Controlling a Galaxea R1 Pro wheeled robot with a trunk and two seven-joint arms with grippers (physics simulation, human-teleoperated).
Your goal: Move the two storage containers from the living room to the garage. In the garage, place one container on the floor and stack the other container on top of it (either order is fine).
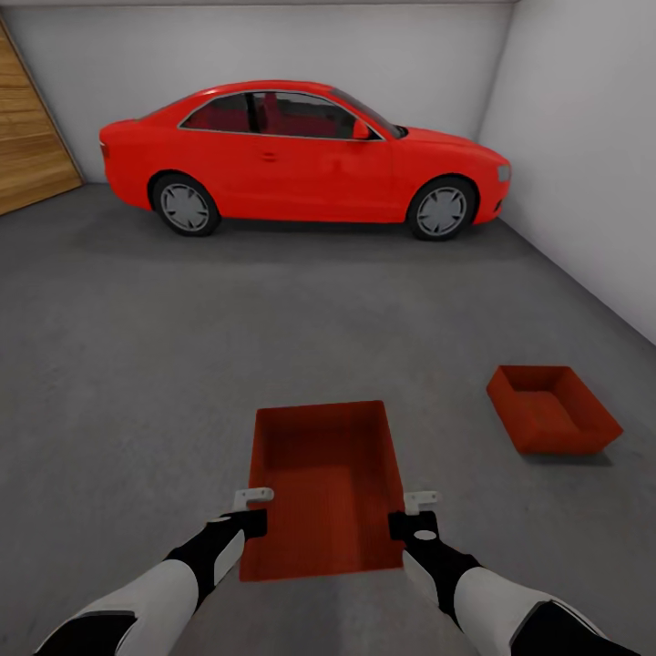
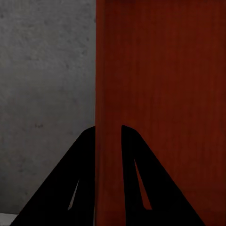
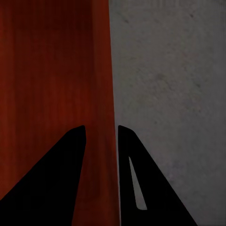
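Note:
I hold one orange-red storage container (image 1: 323,483) level between both arms, low in front of me. My left gripper (image 1: 248,517) is shut on its left wall and my right gripper (image 1: 415,517) on its right wall. In the left wrist view the gripper (image 2: 108,128) straddles the ribbed wall (image 2: 160,84), with one dark finger on each side. The right wrist view shows the same grip (image 3: 101,127) on the other wall (image 3: 52,70). The second storage container (image 1: 551,410) rests on the dark grey garage floor (image 1: 182,346) ahead to my right, open side up and turned slightly.
A red car (image 1: 301,155) is parked across the far end of the garage. The plank garage door (image 1: 27,146) is at the far left, and a white wall (image 1: 583,182) runs along the right. Bare concrete lies between me and the car.

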